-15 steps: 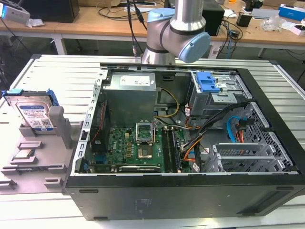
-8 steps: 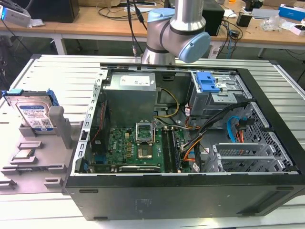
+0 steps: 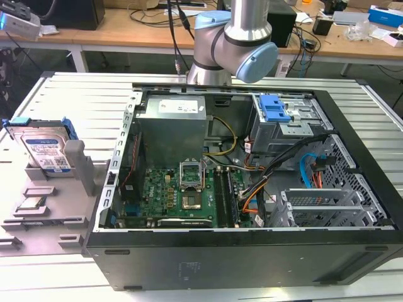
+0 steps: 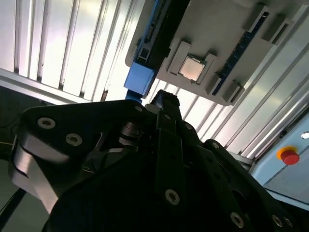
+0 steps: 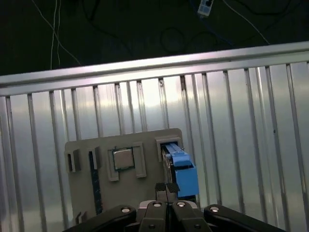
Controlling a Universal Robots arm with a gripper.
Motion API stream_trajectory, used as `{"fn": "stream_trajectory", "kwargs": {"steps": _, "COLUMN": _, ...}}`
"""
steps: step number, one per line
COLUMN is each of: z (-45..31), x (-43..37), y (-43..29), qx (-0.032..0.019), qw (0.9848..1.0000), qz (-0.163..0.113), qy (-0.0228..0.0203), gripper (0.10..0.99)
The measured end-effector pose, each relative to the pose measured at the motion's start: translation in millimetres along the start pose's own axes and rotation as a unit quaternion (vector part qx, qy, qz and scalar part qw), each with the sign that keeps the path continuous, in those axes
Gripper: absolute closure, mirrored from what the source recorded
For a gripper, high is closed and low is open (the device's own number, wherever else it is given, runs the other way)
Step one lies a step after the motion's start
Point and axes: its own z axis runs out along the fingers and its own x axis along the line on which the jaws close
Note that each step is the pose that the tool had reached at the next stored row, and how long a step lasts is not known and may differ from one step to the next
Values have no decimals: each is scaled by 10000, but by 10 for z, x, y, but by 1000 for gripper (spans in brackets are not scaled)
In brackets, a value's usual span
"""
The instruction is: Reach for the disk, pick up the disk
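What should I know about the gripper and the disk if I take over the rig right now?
Gripper: fingers together, holding nothing, over the grey holder, clear of the disk.
Disk: on edge in that holder, at the exterior view's left, outside the computer case.
Done: the reach, in part.
Left: disk not yet touched or lifted.

Colours and patterns as observed.
Disk (image 3: pixel 45 151) silver, with white-and-blue label and blue rails; holder (image 3: pixel 56 195) plain grey; bench (image 3: pixel 82 94) silver, ribbed in parallel lines; case (image 3: pixel 252 258) black; board (image 3: pixel 182 195) green; hand (image 5: pixel 166 186) black.
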Motion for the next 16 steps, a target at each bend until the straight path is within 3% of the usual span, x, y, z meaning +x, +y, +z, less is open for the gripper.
{"fn": "stream_trajectory", "kwargs": {"steps": 7, "z": 0, "x": 0, "y": 0, "qx": 0, "qw": 9988, "qz": 490, "qy": -19, "gripper": 980}}
{"fn": "stream_trajectory", "kwargs": {"steps": 9, "z": 0, "x": 0, "y": 0, "qx": 0, "qw": 9987, "qz": 519, "qy": -20, "gripper": 980}}
{"fn": "stream_trajectory", "kwargs": {"steps": 10, "z": 0, "x": 0, "y": 0, "qx": 0, "qw": 9989, "qz": 479, "qy": -19, "gripper": 980}}
{"fn": "stream_trajectory", "kwargs": {"steps": 13, "z": 0, "x": 0, "y": 0, "qx": 0, "qw": 10000, "qz": -44, "qy": 1, "gripper": 980}}
{"fn": "stream_trajectory", "kwargs": {"steps": 16, "z": 0, "x": 0, "y": 0, "qx": 0, "qw": 10000, "qz": -48, "qy": 2, "gripper": 980}}
